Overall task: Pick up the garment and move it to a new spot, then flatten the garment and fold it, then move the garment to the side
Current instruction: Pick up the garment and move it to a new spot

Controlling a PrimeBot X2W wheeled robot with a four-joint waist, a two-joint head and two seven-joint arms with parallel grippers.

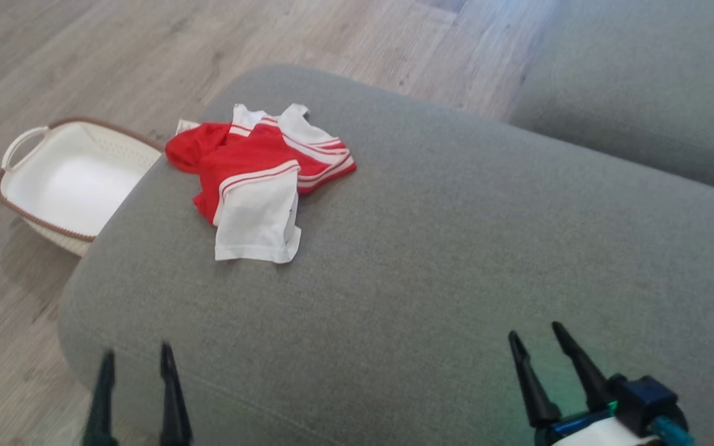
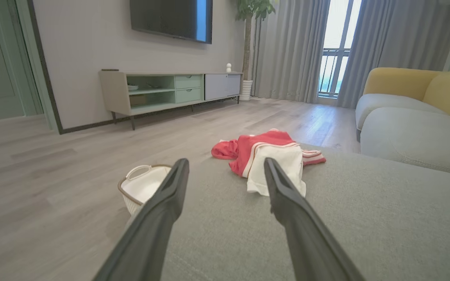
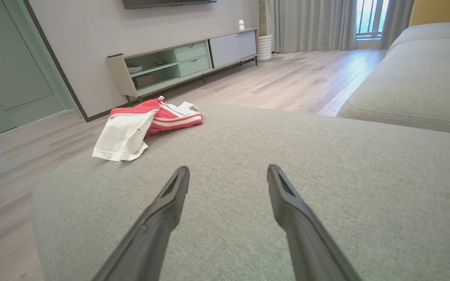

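Both pairs of fingers (image 1: 532, 384) spread wide and empty, garment (image 1: 251, 173) crumpled well ahead.

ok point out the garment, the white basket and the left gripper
garment (image 1: 245, 158), head view, red middle part
white basket (image 1: 75, 186), head view, bare inner bottom
left gripper (image 1: 136, 350), head view, midway between fingertips

This is a home living room. Well ahead of the left gripper (image 2: 226, 164), a television (image 2: 170, 17) hangs on the wall above a low media cabinet (image 2: 170, 89). Further right are a potted plant (image 2: 254, 8), long curtains (image 2: 287, 50) and what seems a balcony door (image 2: 336, 47). A sofa (image 2: 412, 132) with yellow back cushions sits to the gripper's right, and wood-look flooring (image 2: 53, 175) lies to its left.
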